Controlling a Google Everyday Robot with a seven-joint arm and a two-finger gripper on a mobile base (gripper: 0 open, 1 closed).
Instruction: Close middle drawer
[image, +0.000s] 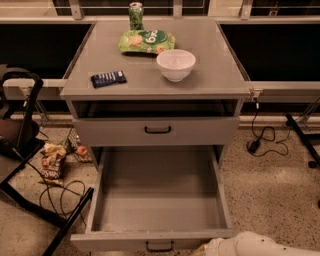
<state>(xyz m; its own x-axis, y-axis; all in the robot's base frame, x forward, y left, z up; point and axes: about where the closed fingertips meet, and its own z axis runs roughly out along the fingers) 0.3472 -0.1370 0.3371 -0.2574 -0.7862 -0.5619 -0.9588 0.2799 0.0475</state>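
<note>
The grey cabinet's middle drawer (159, 200) is pulled far out toward me and is empty; its flat front (115, 242) with a small black handle (160, 245) lies at the bottom edge of the view. The top drawer front (157, 131) above it is almost flush with the cabinet. My white arm (255, 245) comes in from the bottom right. My gripper (202, 248) is at the arm's left end, just right of the handle and close to the drawer front, mostly cut off by the frame edge.
On the cabinet top (215, 75) stand a white bowl (175, 64), a green chip bag (146, 41), a green can (135, 15) and a dark blue bar (108, 78). A black chair frame (30, 150), snack bags (51, 162) and cables (60, 192) lie at the left; a cable (260, 140) lies at the right.
</note>
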